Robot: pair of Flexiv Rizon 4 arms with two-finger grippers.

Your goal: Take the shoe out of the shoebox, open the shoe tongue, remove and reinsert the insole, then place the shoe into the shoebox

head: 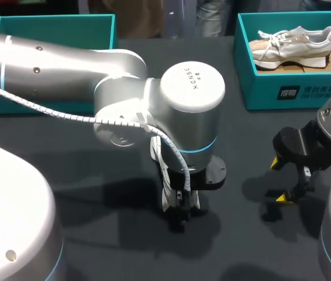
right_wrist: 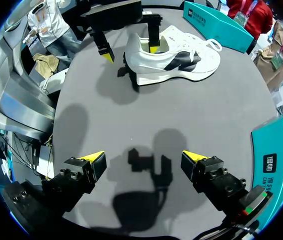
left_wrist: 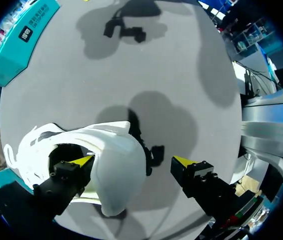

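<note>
- Your left gripper (left_wrist: pixel 134 161) is hanging straight over the white shoe (right_wrist: pixel 174 62), which is sitting on its sole on the bench (head: pixel 66 170), out of its box.
- Its fingers (left_wrist: pixel 84 161) are standing wide apart. One tip is dipping into the shoe's mouth and the other is waiting clear behind the heel, so nothing is being clamped.
- By my judgement you are dealing with a light shoe: soft upper, limp laces, stiffer heel and sole. The heel collar is looking like the firm place to pinch, and the tongue should be folding back easily.
- Your right gripper (right_wrist: pixel 143 157) is hovering to the right of the shoe, well apart from it, with its fingers spread and holding nothing.
- The shoebox (head: pixel 294 91) is sitting farther right of the shoe and beyond it, with a second, beige shoe (head: pixel 294 44) lying inside.
</note>
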